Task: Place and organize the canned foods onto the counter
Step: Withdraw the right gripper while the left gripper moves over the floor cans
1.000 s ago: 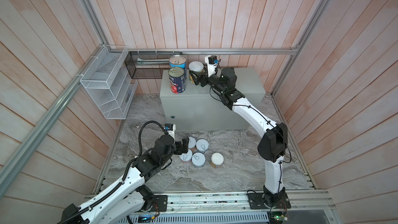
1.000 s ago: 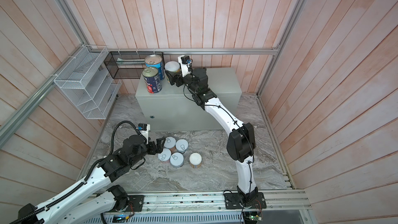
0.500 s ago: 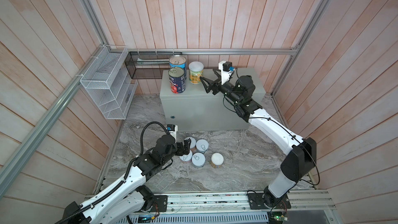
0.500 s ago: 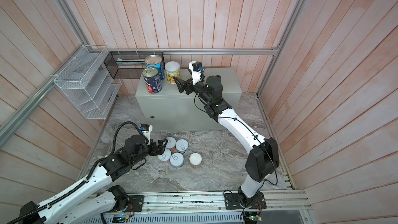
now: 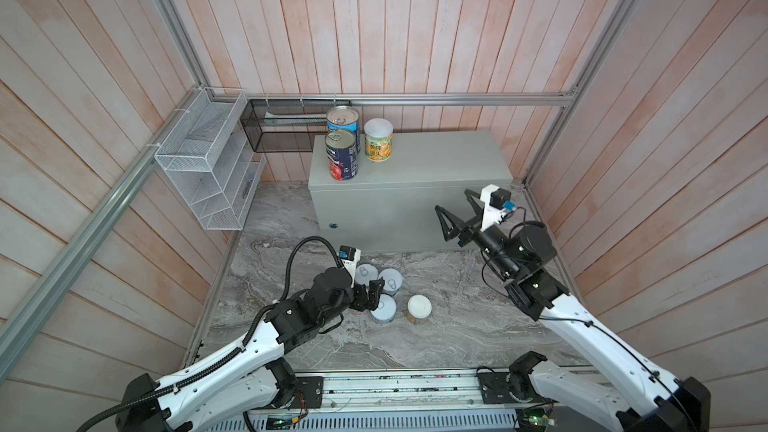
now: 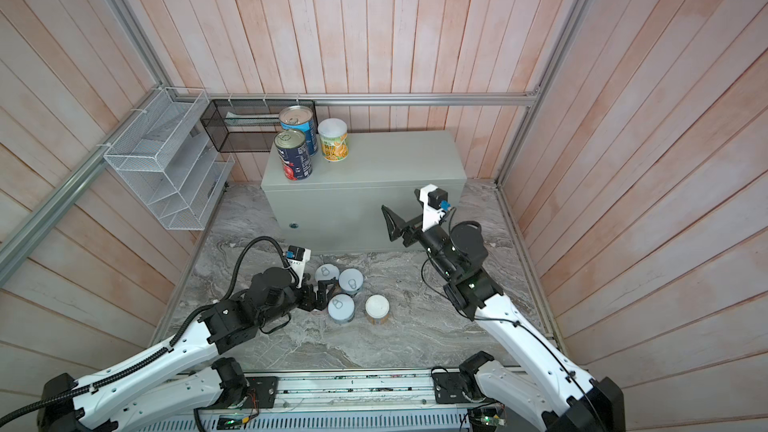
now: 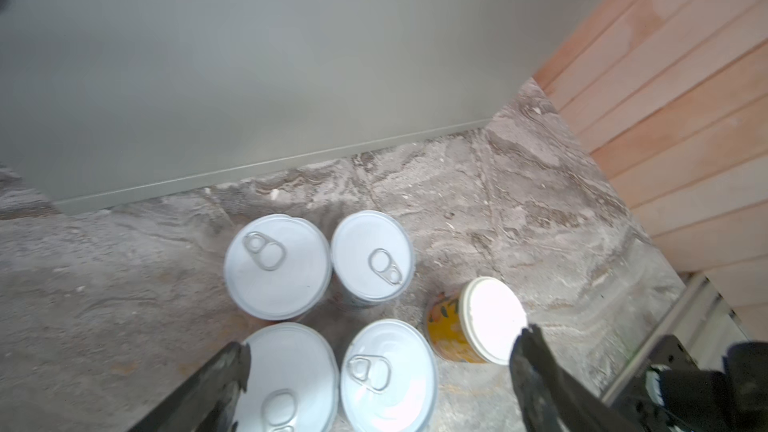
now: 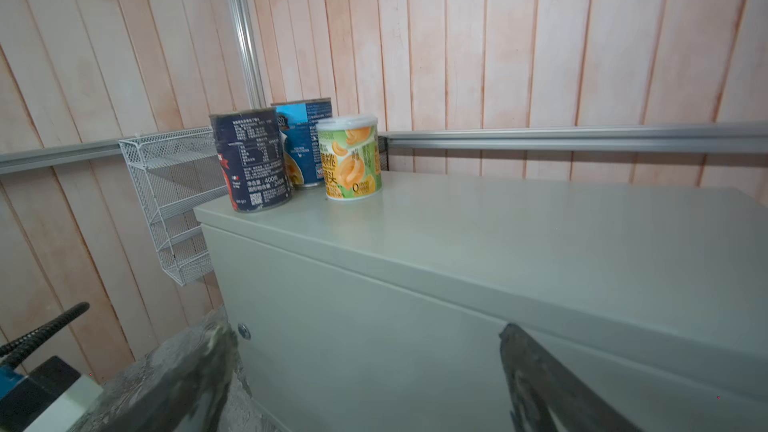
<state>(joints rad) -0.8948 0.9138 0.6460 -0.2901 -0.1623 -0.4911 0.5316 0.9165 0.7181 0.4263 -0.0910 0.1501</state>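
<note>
canned foods [image 5: 378,140]: three upright on the counter [image 5: 436,160], left end; four short pull-tab cans [image 7: 277,265] and a yellow white-lidded can [image 7: 490,317] clustered on the marble floor [image 5: 457,326].
left gripper [image 5: 369,295]: spread wide, empty, low over the short cans.
right gripper [image 5: 453,201]: spread, empty, midair before the counter.
risk: short cans sit packed close; closing may pinch two or topple a neighbour.

I am reading "400" in the small print on the navy can [image 8: 253,164], and "桃", "头" and a large "0" on the yellow-green can [image 8: 351,160].
</note>
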